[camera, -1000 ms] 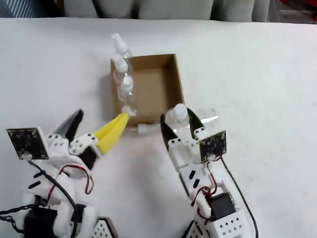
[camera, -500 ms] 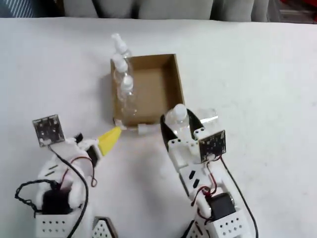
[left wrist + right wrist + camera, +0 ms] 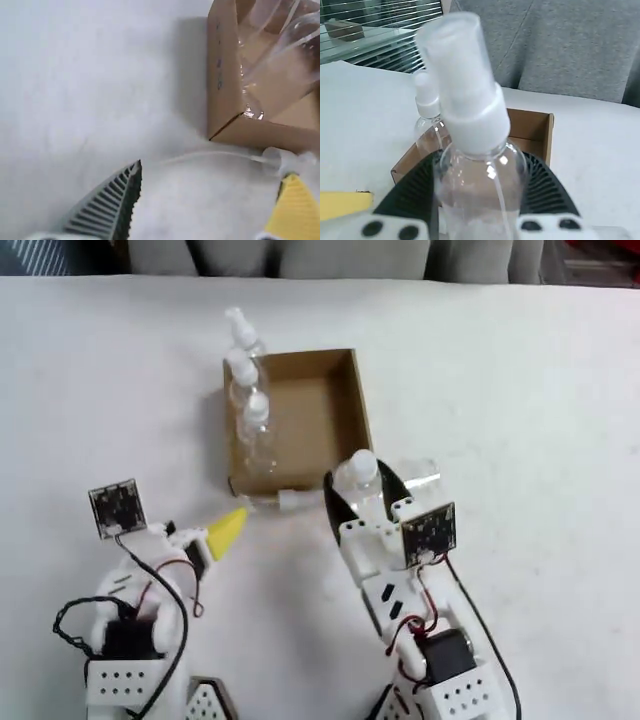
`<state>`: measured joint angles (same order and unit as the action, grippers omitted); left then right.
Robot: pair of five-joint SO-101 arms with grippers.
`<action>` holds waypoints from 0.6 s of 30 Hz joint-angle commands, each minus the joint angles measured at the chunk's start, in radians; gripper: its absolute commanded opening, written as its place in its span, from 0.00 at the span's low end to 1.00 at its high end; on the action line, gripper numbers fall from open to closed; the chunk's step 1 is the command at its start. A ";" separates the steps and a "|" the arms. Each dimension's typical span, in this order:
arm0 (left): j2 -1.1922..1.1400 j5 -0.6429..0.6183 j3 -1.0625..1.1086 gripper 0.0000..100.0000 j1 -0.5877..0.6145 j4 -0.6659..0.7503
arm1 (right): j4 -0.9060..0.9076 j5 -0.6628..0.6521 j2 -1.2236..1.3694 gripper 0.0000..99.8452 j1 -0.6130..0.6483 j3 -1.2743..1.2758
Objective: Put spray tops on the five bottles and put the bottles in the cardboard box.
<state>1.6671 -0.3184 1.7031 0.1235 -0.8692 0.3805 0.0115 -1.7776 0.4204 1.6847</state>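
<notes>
A white table (image 3: 520,390) is stretching under both arms, with grey upholstery behind it. The right gripper (image 3: 357,483) is clasping an upright bottle (image 3: 475,165) with its spray top on, just in front of the cardboard box (image 3: 335,420). The left gripper (image 3: 212,172) is gaping wide and empty near a loose spray top (image 3: 280,156). Blue print on the box wall is showing too small to read.

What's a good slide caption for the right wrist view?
Right gripper grips a clear bottle, spray top fitted, with the cardboard box and another capped bottle behind.
</notes>
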 commanded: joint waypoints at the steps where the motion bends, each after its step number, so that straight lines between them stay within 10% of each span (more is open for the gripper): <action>1: 0.012 -0.005 -0.003 0.40 0.008 0.017 | -0.002 -0.002 -0.004 0.03 -0.013 0.006; 18: 0.008 0.106 -0.003 0.40 0.030 -0.167 | -0.219 -0.011 0.004 0.02 -0.061 -0.087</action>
<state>1.6671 -0.2217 1.7031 0.1450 -1.0334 0.1933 0.0115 -1.7776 0.3790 1.6617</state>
